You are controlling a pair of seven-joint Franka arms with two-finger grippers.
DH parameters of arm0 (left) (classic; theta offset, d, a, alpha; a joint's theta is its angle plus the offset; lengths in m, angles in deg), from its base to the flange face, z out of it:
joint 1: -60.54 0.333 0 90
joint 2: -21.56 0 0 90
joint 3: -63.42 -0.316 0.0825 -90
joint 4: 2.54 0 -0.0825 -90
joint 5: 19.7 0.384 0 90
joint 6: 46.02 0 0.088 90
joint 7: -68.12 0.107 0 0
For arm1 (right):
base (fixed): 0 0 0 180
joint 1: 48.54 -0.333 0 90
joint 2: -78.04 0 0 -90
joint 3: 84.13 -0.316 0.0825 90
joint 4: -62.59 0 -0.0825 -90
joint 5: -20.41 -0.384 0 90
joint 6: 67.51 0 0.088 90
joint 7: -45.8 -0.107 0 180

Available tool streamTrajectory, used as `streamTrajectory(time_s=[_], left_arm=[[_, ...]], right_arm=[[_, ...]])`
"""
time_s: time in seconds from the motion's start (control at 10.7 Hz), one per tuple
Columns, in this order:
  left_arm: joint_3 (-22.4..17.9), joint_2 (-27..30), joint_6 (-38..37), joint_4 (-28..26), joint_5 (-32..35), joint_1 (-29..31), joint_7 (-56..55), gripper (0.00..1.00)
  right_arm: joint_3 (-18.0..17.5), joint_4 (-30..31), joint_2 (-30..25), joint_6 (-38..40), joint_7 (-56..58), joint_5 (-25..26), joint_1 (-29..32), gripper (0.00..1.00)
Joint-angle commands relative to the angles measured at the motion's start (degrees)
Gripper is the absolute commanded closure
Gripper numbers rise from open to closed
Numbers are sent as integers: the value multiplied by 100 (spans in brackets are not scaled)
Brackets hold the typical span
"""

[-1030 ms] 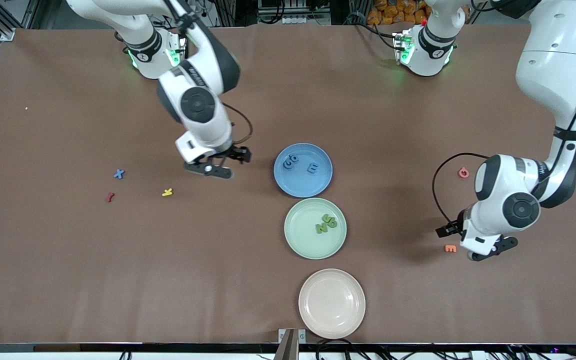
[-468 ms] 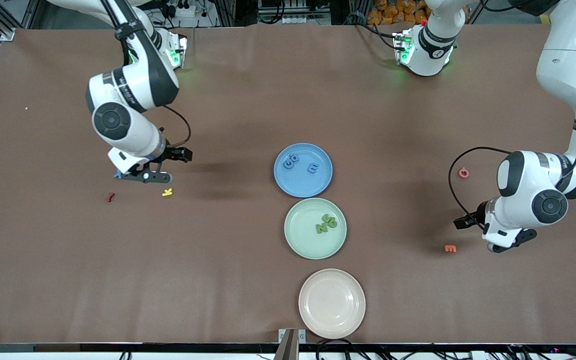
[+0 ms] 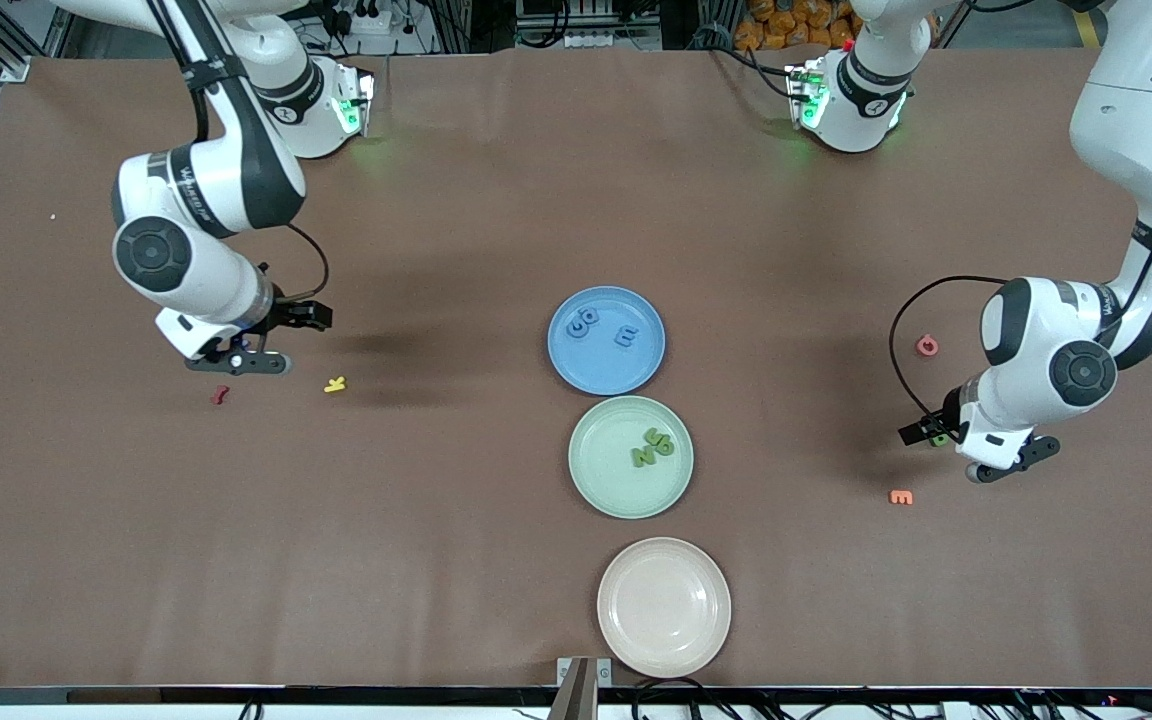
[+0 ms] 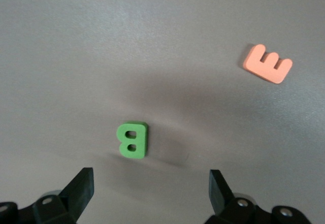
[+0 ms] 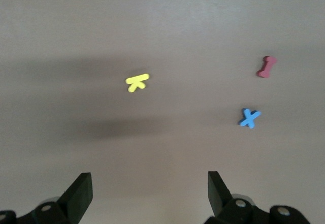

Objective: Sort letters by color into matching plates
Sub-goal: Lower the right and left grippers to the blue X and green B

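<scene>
Left wrist view shows the left hand [image 4: 147, 193] released, its two fingers spread wide over bare bench, with a green B [image 4: 132, 139] lying flat between and just ahead of them. An orange E [image 4: 267, 64] sits well apart from it. In the front view this left hand [image 3: 976, 450] hovers low at the left arm's end of the bench, having drifted over the last second from beside the orange E to above the green B, which now peeps out from under the wrist. That suggests the B is the next green letter bound for the green plate [image 3: 596, 490].

Over the same second the right hand [image 3: 236, 355], also released and empty, has swung away from the plates to the right arm's end. Its wrist view shows a blue X [image 5: 249, 118] ahead of the fingers, near a red letter [image 5: 266, 66] and a yellow K [image 5: 137, 82]. The X looks like its target for the blue plate [image 3: 576, 375].

The blue plate already holds three blue letters [image 3: 601, 328], and the green plate holds a cluster of green letters [image 3: 653, 447]. A cream plate [image 3: 626, 640] lies empty nearest the camera, and a red Q [image 3: 926, 346] rests near the left arm. Nothing blocks either pick, though the red and yellow letters lie close enough to the X to need care.
</scene>
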Motion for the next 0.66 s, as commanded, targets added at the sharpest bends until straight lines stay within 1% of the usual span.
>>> streamTrajectory(time_s=[0.0, 0.09, 0.19, 0.56], left_arm=[[46, 234, 619, -550, 138, 276, -138, 0], [55, 182, 681, -516, 147, 294, -86, 0], [46, 147, 820, -515, 155, 303, -68, 0], [38, -29, 918, -454, 217, 338, 2, 0]], right_arm=[[-105, 584, -304, -546, 612, 72, 589, 0], [-105, 699, -295, -810, 728, 72, 669, 0], [-96, 752, -260, -917, 755, 90, 783, 0], [-52, 928, -234, -1234, 922, 90, 1205, 0]])
